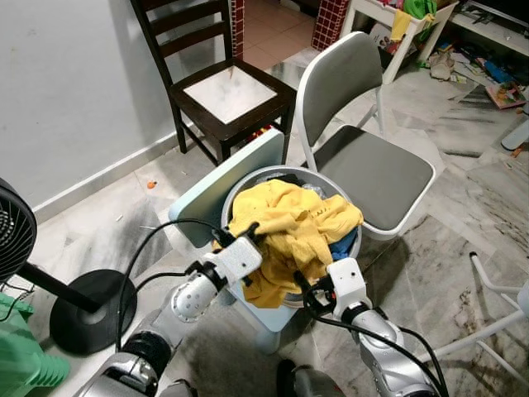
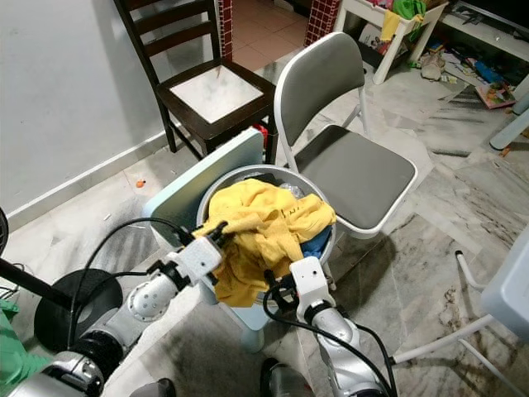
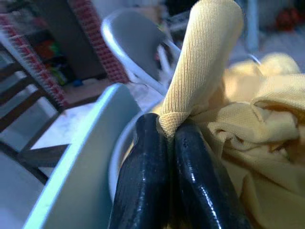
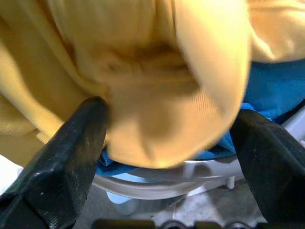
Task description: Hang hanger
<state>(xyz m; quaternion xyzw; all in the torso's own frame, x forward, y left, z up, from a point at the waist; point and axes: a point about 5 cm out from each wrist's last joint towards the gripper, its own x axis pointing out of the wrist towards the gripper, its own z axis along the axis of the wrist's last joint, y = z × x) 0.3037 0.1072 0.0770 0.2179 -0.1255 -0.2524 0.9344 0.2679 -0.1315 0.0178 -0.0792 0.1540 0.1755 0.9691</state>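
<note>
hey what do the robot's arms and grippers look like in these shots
Both arms are silver metal tubes with rounded joints and black cables looping loosely alongside. Each wrist ends in a boxy white housing. The left gripper and right gripper each carry two long black fingers. The left fingers look glossy and rounded, while the right fingers look matte and blocky. No markings can be made out.

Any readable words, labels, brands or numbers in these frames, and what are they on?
None can be read.
The yellow garment in the basket shows dark marks near its fold, too small and creased to read.
The clutter on the floor at the far right is too small and blurred.
The left gripper and right gripper carry no visible lettering.
</note>
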